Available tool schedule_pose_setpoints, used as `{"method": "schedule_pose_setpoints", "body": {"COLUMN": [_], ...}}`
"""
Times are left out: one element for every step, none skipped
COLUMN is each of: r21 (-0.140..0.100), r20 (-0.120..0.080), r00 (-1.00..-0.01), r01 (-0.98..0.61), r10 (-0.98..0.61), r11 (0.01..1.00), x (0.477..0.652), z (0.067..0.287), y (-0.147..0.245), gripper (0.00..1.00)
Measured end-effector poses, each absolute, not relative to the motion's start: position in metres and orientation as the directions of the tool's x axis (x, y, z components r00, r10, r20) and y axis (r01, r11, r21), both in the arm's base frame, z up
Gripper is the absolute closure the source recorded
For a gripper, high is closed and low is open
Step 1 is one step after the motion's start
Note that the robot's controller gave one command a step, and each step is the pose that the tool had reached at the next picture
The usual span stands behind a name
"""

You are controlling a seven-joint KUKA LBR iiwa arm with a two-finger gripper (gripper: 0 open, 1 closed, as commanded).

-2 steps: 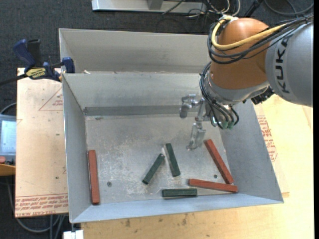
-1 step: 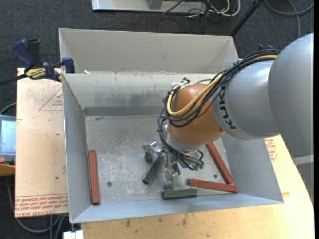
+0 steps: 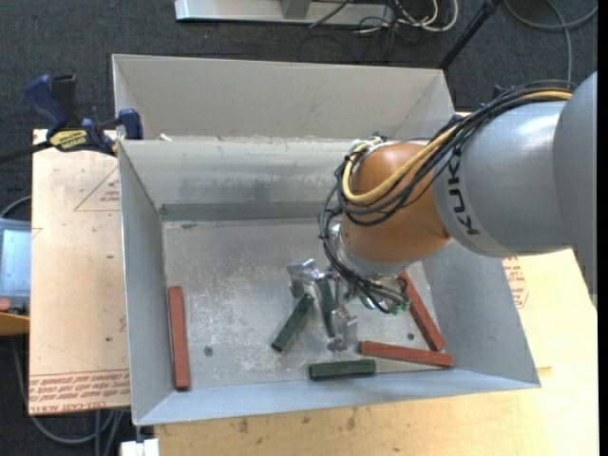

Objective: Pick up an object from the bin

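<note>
My gripper (image 3: pixel 323 304) is low over the bin floor, right of centre, under the orange wrist cover. Its two metal fingers stand apart, so it is open, one fingertip (image 3: pixel 306 275) at the upper left and the other lower right. A dark green stick (image 3: pixel 291 325) lies slanted on the floor, its upper end reaching up to the gap between the fingers; nothing is gripped. A second dark green bar (image 3: pixel 342 370) lies flat near the front wall, just below the gripper. A red stick (image 3: pixel 407 354) lies to the lower right.
Another red stick (image 3: pixel 424 317) lies slanted along the right wall, partly under the arm. A third red stick (image 3: pixel 179 338) lies by the left wall. The arm covers the right side of the bin.
</note>
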State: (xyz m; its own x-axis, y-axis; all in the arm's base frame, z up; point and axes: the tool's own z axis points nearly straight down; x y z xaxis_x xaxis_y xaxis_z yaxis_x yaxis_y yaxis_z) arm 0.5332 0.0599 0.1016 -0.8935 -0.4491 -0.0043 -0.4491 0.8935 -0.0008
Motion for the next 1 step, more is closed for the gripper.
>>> {"method": "schedule_pose_setpoints", "body": {"r21": [0.001], "r20": [-0.003], "r00": [-0.861], "r01": [-0.509], "r10": [-0.509], "r11": [0.861], "x": [0.5372], "z": [0.0999], "y": [0.0810], "gripper": [0.00]}}
